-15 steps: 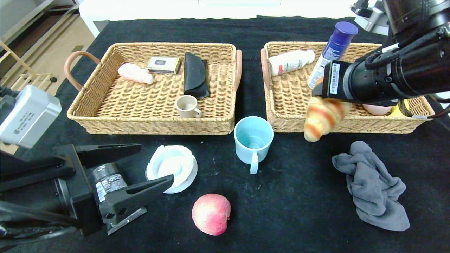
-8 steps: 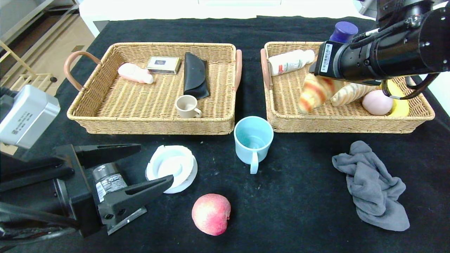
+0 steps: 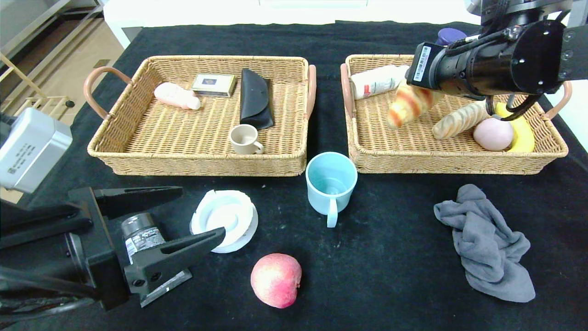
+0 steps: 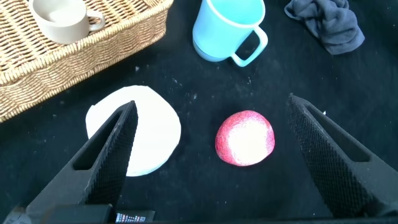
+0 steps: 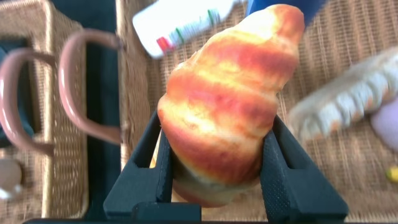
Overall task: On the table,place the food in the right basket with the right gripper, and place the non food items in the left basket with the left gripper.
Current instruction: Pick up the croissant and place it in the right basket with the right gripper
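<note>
My right gripper (image 3: 415,94) is shut on the golden-brown striped croissant (image 3: 409,105) and holds it in the air over the left part of the right basket (image 3: 413,162). In the right wrist view the croissant (image 5: 227,118) is pinched between both fingers (image 5: 277,168) above the wicker floor. The red-pink peach (image 3: 275,279) lies on the black table (image 3: 390,266) near the front. My left gripper (image 3: 202,212) is open and empty at the front left, well above the table. In its wrist view the peach (image 4: 245,138) lies between the spread fingers, further ahead. The left basket (image 3: 206,164) stands at the back left.
The right basket also holds a white bottle (image 3: 376,80), a blue-capped bottle (image 3: 448,36), a bread stick (image 3: 459,120), a pale pink ball (image 3: 492,133) and a banana (image 3: 521,131). A blue mug (image 3: 330,181), a white lid (image 3: 225,220) and a grey cloth (image 3: 487,243) lie on the table.
My right gripper has carried the croissant from the right basket's front edge back and up, over the inside of the basket. The left arm has barely moved.
</note>
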You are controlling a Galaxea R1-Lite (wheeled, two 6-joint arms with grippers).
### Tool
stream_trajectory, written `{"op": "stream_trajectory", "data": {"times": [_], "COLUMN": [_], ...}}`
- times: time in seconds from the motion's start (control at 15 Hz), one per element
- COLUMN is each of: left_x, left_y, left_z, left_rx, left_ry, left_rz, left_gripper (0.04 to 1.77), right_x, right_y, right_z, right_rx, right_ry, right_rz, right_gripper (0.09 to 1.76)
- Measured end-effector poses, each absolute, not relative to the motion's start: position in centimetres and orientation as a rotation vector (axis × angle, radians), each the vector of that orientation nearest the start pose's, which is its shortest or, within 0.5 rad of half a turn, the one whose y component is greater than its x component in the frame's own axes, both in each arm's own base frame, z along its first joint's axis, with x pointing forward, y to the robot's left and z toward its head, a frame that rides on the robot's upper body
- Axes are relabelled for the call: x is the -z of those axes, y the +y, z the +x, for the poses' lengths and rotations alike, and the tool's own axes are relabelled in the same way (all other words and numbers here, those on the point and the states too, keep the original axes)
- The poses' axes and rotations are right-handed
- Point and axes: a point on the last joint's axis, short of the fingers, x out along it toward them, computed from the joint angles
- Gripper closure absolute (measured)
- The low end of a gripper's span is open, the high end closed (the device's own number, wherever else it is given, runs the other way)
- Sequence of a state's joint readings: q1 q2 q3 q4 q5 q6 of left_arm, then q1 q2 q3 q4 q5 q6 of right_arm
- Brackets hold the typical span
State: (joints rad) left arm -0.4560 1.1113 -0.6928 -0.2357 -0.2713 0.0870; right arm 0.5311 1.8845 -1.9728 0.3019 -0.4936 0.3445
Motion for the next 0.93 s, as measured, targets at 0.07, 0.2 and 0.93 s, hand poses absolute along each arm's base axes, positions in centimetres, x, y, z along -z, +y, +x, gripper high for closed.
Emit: {"op": "stream_trajectory", "data": {"times": [0.07,0.2,0.93], "left_x": [-24.9,-24.9,-25.1], "left_y": [-7.5,-7.4,-7.4], "left_z": [13.8,13.8,13.7], "left_rx": [0.732,0.733,0.732], "left_ry": [0.154,0.150,0.143], "left_rz": [0.099,0.099,0.098], "left_gripper": [0.09,0.09,0.09], "right_x": [-35.5,-35.1,-34.2], "right_y": [17.3,17.2,17.7], "right_z": [31.8,32.6,33.4], "right_rx": [-0.001,0.020,0.028], "right_ry": [0.167,0.150,0.167], "right_rz": [0.236,0.219,0.207], "right_gripper": [1.02,1.02,0.84]}}
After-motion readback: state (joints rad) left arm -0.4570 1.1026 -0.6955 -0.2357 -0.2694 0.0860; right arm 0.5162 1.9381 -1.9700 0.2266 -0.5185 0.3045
